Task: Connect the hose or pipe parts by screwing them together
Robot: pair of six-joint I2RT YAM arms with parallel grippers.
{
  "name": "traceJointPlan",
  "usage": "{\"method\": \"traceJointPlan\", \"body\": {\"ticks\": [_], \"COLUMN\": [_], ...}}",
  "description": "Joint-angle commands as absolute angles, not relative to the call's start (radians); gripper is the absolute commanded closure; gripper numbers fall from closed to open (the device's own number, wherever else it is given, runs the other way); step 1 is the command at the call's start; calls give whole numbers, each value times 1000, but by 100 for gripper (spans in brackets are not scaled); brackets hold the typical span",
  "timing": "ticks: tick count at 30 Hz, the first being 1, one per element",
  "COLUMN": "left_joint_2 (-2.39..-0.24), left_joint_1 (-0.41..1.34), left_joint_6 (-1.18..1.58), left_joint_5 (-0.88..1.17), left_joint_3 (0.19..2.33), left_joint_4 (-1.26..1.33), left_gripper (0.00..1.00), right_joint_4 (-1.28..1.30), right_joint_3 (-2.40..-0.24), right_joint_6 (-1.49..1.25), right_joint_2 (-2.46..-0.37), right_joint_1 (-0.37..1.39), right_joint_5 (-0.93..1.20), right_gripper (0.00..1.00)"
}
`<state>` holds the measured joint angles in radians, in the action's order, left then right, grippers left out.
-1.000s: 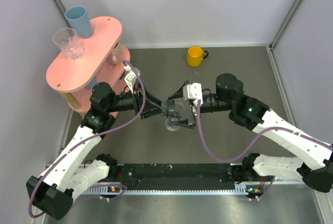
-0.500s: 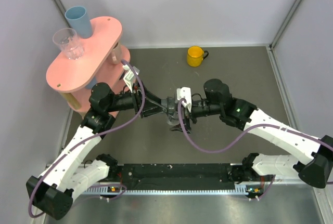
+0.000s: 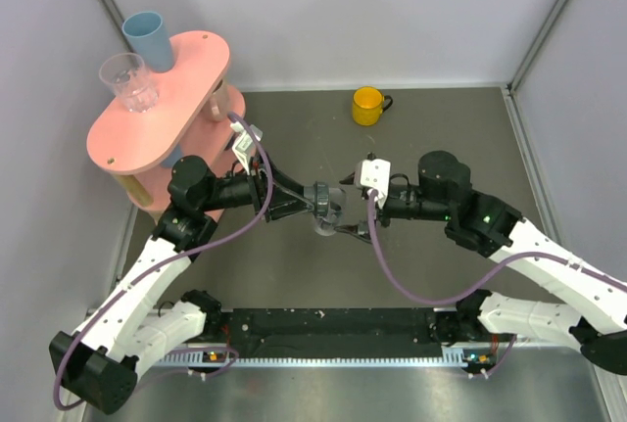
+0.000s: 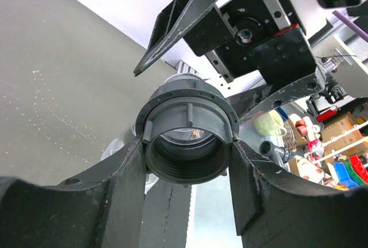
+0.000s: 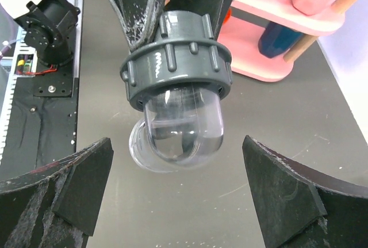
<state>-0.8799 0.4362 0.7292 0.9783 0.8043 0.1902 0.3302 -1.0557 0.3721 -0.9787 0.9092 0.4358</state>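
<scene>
Grey table (image 3: 441, 128) below: my left claw (image 4: 187, 159) grips the grey nut (image 5: 175, 58) in mid-air, clear elbow (image 5: 181, 124) seated in it, right claw (image 5: 175, 140) gaping either side, untouching; tightening turns likely remain

matt grey plastic nut (image 5: 175, 58), glossy clear plastic pipe piece (image 5: 183, 126).

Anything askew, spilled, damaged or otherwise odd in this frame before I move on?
Nothing stands out. The dark grey ribbed plastic ring nut sits on the clear curved plastic pipe piece, clamped in the left pincer; the right pincer is open either side of it, not touching. The yellow mug stands upright at the back.
</scene>
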Motion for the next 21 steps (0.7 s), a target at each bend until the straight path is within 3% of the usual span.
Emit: {"method": "traceJointPlan", "body": {"ticks": [1, 10, 21], "left_joint_2": [-876, -887, -890], "left_joint_1": [433, 433, 433], "left_joint_6": [719, 721, 730], "left_joint_5": [966, 969, 980], "left_joint_3": [818, 816, 828], "left_joint_4": [252, 255, 256], "left_gripper": [100, 100, 100], "right_joint_4": [336, 290, 279], "right_joint_3": [-1153, -1229, -1164], "right_joint_6": [394, 397, 359], "right_joint_2": [-974, -1019, -1042], "right_joint_1": [919, 930, 937], "right_joint_5": [471, 551, 692], "right_gripper": [7, 8, 9]}}
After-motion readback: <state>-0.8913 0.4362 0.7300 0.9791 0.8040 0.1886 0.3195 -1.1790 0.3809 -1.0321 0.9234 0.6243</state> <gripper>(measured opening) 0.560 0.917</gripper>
